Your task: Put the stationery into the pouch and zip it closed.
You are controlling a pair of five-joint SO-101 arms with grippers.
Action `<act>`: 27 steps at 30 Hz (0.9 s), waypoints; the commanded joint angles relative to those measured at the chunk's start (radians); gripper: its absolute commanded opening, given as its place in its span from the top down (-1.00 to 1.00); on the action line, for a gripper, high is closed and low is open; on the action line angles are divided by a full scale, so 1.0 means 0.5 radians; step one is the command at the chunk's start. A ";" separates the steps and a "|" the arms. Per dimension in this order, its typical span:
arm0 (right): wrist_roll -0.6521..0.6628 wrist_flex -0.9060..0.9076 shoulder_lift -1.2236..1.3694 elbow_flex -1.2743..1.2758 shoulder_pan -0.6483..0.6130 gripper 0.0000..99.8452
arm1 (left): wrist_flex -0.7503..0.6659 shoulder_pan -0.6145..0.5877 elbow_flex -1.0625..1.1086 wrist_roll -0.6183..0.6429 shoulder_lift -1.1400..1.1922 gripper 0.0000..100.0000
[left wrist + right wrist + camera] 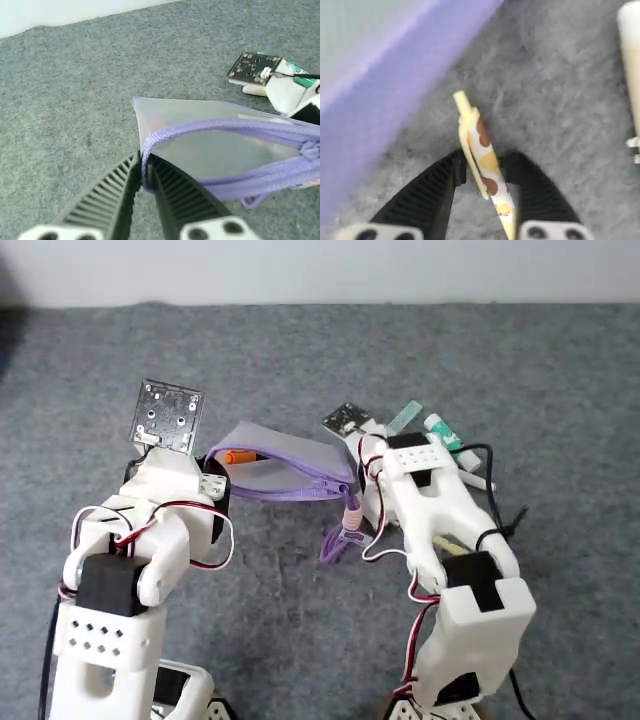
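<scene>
The purple pouch [285, 458] lies open in the middle of the grey carpet, with an orange item [238, 455] inside it near its left end. My left gripper [145, 175] is shut on the pouch's [215, 145] left corner, on the zipper band. At the pouch's right end, a cream pen with brown and yellow spots [485, 150] lies on the carpet beside the pouch's purple edge [380, 65]. My right gripper [485, 167] is closing around this pen. A pink zipper pull [351, 518] and a purple strap [333, 545] hang off the pouch's right end.
More stationery lies behind the right arm [430, 500]: a green piece [406, 418] and a white tube with a green cap [441, 430]. A cream cylinder [630, 75] lies near the pen. The carpet stretches far and left.
</scene>
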 commanded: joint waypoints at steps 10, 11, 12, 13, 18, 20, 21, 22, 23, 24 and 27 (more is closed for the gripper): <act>-0.101 0.376 -0.161 -0.341 0.084 0.98 | -0.021 -0.009 -0.100 0.003 -0.015 0.98; -0.120 0.431 -0.213 -0.341 0.084 0.98 | -0.021 -0.009 -0.100 0.003 -0.015 0.98; -0.138 0.483 -0.269 -0.341 0.084 0.98 | -0.021 -0.009 -0.100 0.003 -0.015 0.98; -0.160 0.535 -0.333 -0.341 0.084 0.98 | -0.021 -0.009 -0.100 0.003 -0.015 0.98; -0.295 0.809 -0.710 -0.338 0.084 0.98 | -0.025 -0.058 -0.097 0.003 -0.012 0.98; -0.344 0.901 -0.879 -0.338 0.084 0.98 | -0.025 -0.092 -0.097 0.003 -0.012 0.98; -0.365 0.941 -0.962 -0.338 0.081 0.98 | -0.025 -0.095 -0.097 0.003 -0.012 0.98; -0.387 0.971 -1.048 -0.338 0.081 0.98 | -0.021 -0.101 -0.097 0.006 -0.012 0.98; -0.411 0.999 -1.134 -0.338 0.078 0.98 | -0.021 -0.101 -0.097 0.006 -0.012 0.98; -0.445 1.023 -1.220 -0.338 0.063 0.98 | -0.021 -0.101 -0.097 0.006 -0.012 0.98; -0.589 1.097 -1.496 -0.338 -0.008 0.98 | -0.021 -0.101 -0.097 0.006 -0.012 0.98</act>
